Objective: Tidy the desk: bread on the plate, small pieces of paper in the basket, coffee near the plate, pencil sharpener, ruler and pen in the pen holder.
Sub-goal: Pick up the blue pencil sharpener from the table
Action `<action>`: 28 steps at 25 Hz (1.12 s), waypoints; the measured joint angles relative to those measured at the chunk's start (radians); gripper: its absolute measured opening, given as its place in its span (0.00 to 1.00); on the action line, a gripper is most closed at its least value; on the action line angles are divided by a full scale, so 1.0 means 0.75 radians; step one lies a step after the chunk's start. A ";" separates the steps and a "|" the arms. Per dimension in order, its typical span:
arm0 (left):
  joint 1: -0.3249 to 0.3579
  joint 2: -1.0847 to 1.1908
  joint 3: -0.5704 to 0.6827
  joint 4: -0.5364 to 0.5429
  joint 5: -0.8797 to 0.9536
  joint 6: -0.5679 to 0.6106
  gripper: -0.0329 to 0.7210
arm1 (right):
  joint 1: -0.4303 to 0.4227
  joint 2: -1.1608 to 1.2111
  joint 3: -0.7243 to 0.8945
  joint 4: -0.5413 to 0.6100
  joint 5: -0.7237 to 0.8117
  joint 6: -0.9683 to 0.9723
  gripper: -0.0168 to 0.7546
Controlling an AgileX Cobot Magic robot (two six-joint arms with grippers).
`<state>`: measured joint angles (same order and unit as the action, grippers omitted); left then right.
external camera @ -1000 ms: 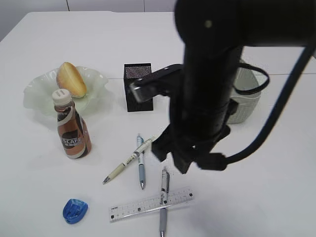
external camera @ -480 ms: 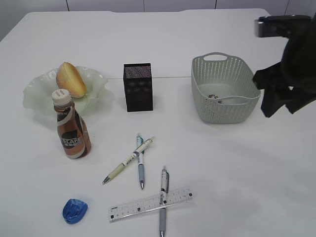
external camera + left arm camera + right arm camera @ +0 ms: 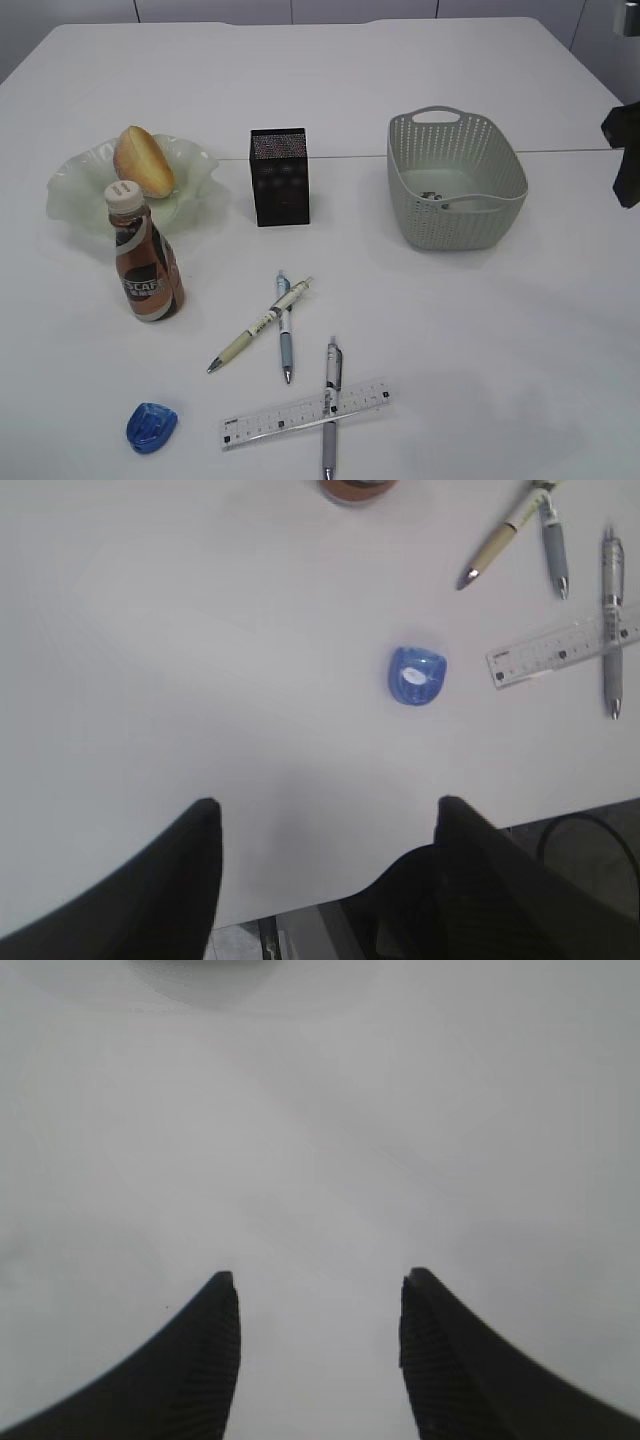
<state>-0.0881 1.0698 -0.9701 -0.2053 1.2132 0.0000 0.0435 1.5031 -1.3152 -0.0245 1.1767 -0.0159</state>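
The ruler (image 3: pixel 305 413) lies left-to-right under an upright-pointing pen (image 3: pixel 331 405); only its wrist view shows the left hand (image 3: pixel 325 815), while the exterior high view also shows part of the right hand (image 3: pixel 318 1290), both spread and empty.

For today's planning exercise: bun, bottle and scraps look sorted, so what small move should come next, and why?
Probably lower the open left gripper onto the blue plastic pencil sharpener: it lies loose on the white desk, nearest those jaws, outside the black mesh pen holder.

Pale wall panels (image 3: pixel 215 10) run behind the white tabletop under soft, even light.
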 joint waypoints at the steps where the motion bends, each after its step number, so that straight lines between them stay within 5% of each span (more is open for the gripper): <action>1: -0.046 0.000 0.000 0.003 0.000 -0.018 0.69 | 0.000 0.000 0.000 0.012 0.000 -0.002 0.51; 13: -0.563 0.277 0.000 0.142 -0.119 -0.314 0.68 | 0.000 0.000 0.000 0.051 0.016 -0.038 0.51; 28: -0.636 0.812 -0.005 0.234 -0.397 -0.400 0.68 | 0.000 -0.001 0.000 0.073 0.030 -0.047 0.51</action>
<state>-0.5649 1.6785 -0.9735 -0.0300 0.9156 -0.2997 0.0435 1.5024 -1.3152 0.0301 1.1989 -0.0509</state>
